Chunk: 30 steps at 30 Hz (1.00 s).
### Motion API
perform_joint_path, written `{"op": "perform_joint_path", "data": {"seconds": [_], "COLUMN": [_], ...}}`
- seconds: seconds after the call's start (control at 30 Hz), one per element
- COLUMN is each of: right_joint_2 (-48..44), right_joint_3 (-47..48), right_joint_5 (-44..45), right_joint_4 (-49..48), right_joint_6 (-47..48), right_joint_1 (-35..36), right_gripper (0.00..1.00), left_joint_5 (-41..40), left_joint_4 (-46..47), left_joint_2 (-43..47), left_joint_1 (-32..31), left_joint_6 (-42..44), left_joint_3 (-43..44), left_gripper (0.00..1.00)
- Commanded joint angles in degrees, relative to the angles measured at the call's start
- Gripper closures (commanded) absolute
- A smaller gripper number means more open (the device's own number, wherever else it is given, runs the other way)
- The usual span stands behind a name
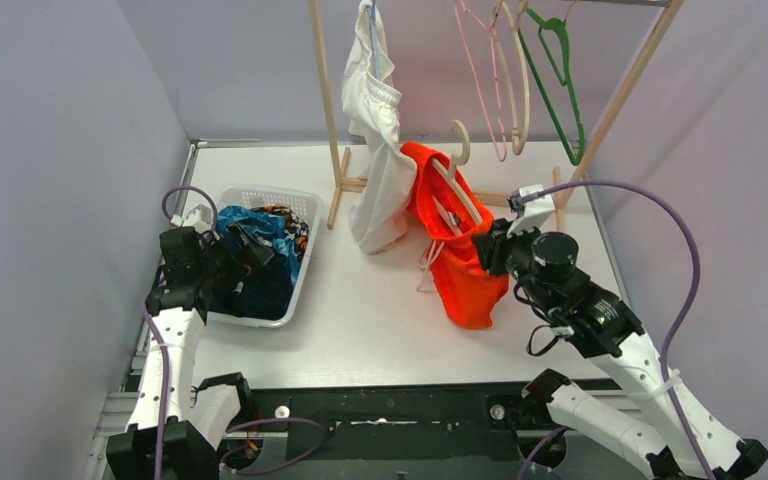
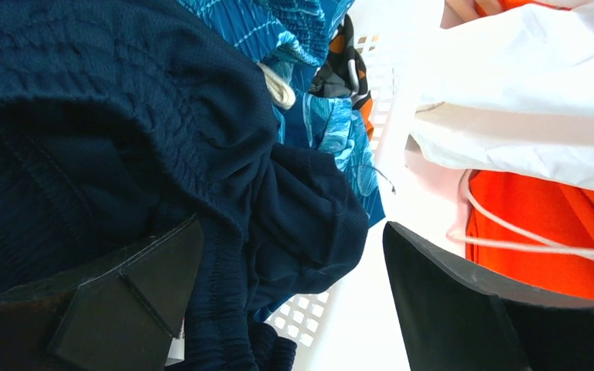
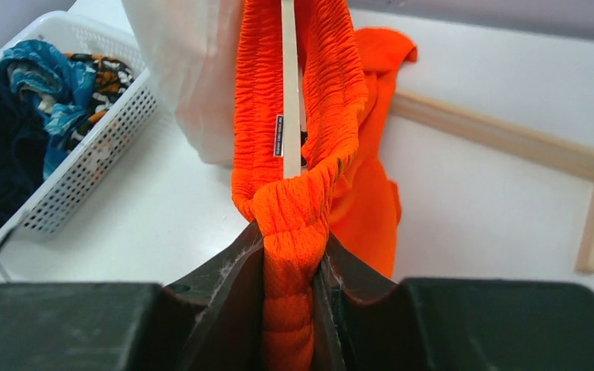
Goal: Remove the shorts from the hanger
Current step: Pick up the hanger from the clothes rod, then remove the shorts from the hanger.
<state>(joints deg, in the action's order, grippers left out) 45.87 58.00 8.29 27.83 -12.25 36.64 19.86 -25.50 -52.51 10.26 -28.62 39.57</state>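
The bright orange shorts (image 1: 463, 262) hang off a beige hanger (image 1: 457, 183) that leans low over the table, its bar (image 3: 288, 77) running inside the waistband. My right gripper (image 3: 292, 236) is shut on a bunched fold of that waistband (image 3: 294, 201). The white shorts (image 1: 375, 150) hang from the rack beside them. Dark navy shorts (image 2: 124, 116), teal-blue shorts (image 1: 260, 228) and camouflage shorts (image 1: 287, 216) lie in the white basket (image 1: 260, 192). My left gripper (image 2: 291, 232) is over the basket, jaws wide open, with navy fabric lying loosely against its left finger (image 2: 147, 278).
A wooden rack (image 1: 326, 100) stands at the back, its foot bars (image 3: 503, 135) on the table. Pink (image 1: 480, 80), beige (image 1: 520, 90) and green (image 1: 560, 90) empty hangers hang from it. Grey walls close in left and right.
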Motion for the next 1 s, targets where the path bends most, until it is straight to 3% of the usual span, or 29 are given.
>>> {"op": "perform_joint_path", "data": {"seconds": [0.0,0.17,0.27,0.47,0.6,0.7,0.87,0.97], "right_joint_2": [-8.1,-17.4,-20.4,-22.4,-20.5,-20.0,-18.4,-15.9], "right_joint_3": [-4.7,-10.7,-10.2,-6.2,-0.2,4.6,7.5,6.7], "right_joint_5": [-2.0,-2.1,-3.9,-12.7,-12.6,-14.3,-22.4,-31.8], "right_joint_4": [1.3,9.0,13.3,17.2,23.5,27.7,26.8,22.8], "right_joint_6": [-12.0,-22.1,-24.0,-21.7,-20.4,-18.6,-15.4,-13.4], "right_joint_1": [0.4,0.4,0.4,0.5,0.5,0.5,0.7,0.6], "right_gripper": [1.00,1.00,1.00,1.00,1.00,1.00,1.00,1.00], "left_joint_5": [1.0,9.4,10.3,5.2,2.7,2.4,1.8,1.7], "left_joint_4": [-2.1,-2.0,-2.8,-4.4,-4.2,-3.5,-3.2,-4.4], "left_joint_2": [0.0,-0.1,-1.2,-2.1,-1.3,-0.5,-0.2,0.9], "left_joint_1": [0.1,-0.4,-2.7,-13.7,-18.9,-20.2,-21.0,-21.8], "left_joint_6": [2.4,-0.3,-1.0,-0.6,-1.3,-1.2,-2.2,-2.3], "left_joint_3": [3.8,5.0,6.4,10.3,11.9,12.5,15.4,17.5], "left_gripper": [0.12,0.14,0.17,0.17,0.16,0.16,0.16,0.16]}}
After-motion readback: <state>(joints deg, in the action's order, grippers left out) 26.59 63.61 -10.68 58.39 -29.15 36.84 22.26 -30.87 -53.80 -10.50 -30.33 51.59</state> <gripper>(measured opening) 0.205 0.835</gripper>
